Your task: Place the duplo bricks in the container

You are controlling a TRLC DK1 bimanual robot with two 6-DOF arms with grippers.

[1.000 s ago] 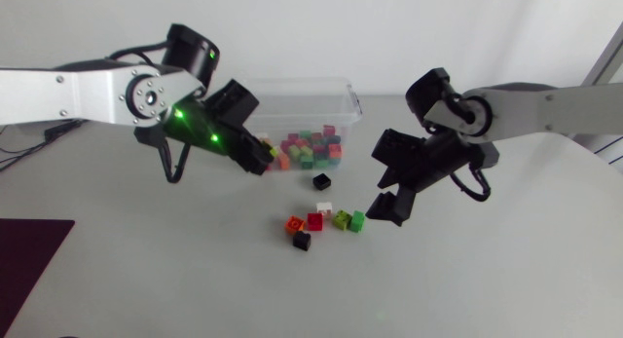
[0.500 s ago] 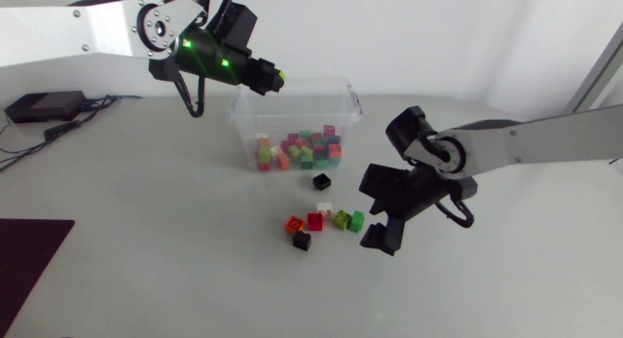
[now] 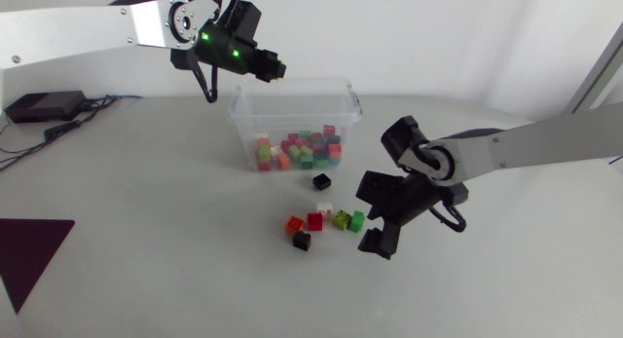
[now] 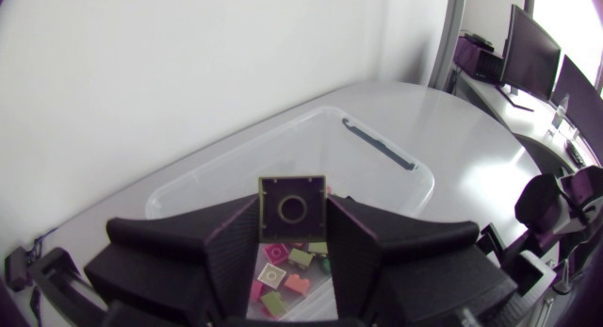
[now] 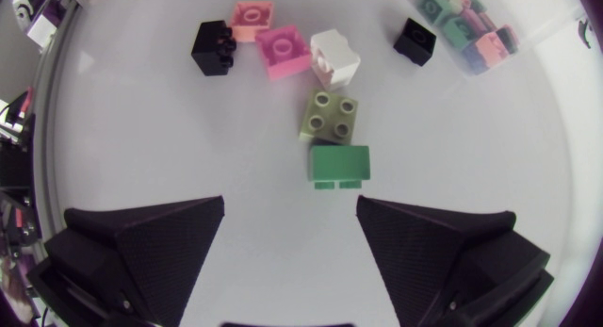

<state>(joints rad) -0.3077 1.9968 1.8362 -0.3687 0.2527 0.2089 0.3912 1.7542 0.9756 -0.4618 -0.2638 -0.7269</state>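
Yellow brick (image 4: 292, 207) pinched between the fingers of the left gripper (image 3: 270, 70), hanging over the clear container (image 3: 292, 83) of mixed bricks. Centre, loose bricks (image 3: 315, 221) on the table (image 3: 175, 231) before it. Right, right gripper (image 5: 290, 235) spread wide, low beside the green brick (image 5: 340, 164).

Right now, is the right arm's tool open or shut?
Open: the right tool has its wedge fingers wide apart, bare white table between them, the green plastic brick ahead, untouched.

The gripper (image 5: 290, 204), spread wide, hovers just to the right of a green brick (image 5: 340, 165).
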